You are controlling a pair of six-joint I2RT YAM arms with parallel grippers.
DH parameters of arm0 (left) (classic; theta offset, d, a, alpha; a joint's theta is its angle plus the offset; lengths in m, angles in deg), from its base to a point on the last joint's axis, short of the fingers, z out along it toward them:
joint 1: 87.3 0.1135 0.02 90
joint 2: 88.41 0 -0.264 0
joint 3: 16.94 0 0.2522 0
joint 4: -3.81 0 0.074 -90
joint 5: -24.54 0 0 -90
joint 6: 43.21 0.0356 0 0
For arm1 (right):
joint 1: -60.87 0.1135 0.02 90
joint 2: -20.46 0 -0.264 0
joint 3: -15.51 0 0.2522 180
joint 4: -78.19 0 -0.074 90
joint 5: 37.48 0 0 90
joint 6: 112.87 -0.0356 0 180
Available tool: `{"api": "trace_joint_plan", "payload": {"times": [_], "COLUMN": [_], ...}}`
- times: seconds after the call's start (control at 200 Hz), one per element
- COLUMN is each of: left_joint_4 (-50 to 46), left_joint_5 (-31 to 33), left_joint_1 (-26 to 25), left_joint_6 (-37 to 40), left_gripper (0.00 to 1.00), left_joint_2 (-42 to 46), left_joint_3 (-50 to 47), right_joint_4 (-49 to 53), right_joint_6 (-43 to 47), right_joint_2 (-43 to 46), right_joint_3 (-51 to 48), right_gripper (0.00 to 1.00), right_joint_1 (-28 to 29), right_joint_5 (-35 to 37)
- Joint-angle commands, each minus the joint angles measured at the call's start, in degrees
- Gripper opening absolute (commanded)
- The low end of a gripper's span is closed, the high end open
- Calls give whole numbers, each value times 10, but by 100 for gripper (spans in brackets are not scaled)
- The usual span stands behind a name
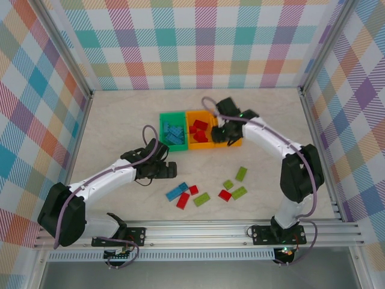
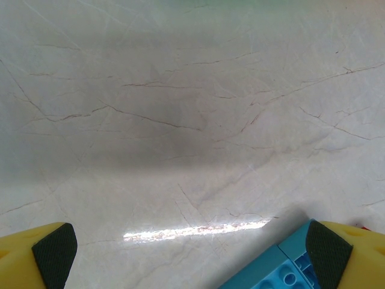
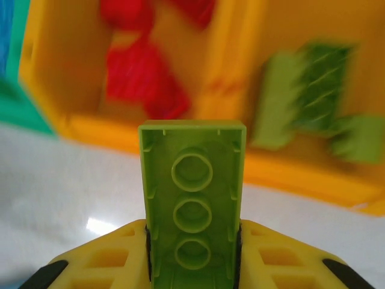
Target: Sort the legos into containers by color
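Note:
My right gripper (image 3: 192, 256) is shut on a lime green lego (image 3: 192, 198), held upright with its hollow underside facing the camera. It hovers in front of two orange containers: one (image 3: 66, 84) holds red legos, the other (image 3: 361, 186) holds green legos (image 3: 307, 90). From above, the right gripper (image 1: 223, 133) sits over the right orange container (image 1: 236, 144), beside the middle orange one (image 1: 201, 146) and the green container (image 1: 161, 123) of blue legos. My left gripper (image 1: 171, 170) is open low over the table, two blue legos (image 2: 280, 271) near its right finger (image 2: 328, 250).
Loose legos lie on the near table: two blue ones (image 1: 177, 191), reds (image 1: 183, 201) (image 1: 194, 189) (image 1: 225, 195), and greens (image 1: 201, 198) (image 1: 228, 184) (image 1: 240, 174) (image 1: 239, 192). Checkered walls enclose the table on three sides. A metal rail (image 1: 198, 232) runs along the front.

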Motion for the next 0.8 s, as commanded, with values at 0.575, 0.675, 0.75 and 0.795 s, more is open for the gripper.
{"api": "trace_joint_plan", "payload": {"times": [0.575, 0.675, 0.75, 0.795], "left_joint_4": [-12, -22, -30, -33], "left_joint_5": [-80, -95, -108, -121], "left_joint_1": [-68, -72, -73, -72], "left_joint_6": [136, 162, 177, 185], "left_gripper": [96, 92, 90, 88], "left_joint_2": [-118, -140, -154, -159], "left_joint_3": [91, 107, 114, 115], "right_joint_4": [210, 217, 222, 223], "right_joint_6": [-49, -49, -49, -51], "right_joint_2": [-261, -262, -257, -251], "right_joint_3": [313, 314, 315, 312], "right_gripper": [35, 50, 66, 73], "right_joint_1": [-87, -90, -90, -90], "right_joint_5": [10, 6, 1, -1]}}
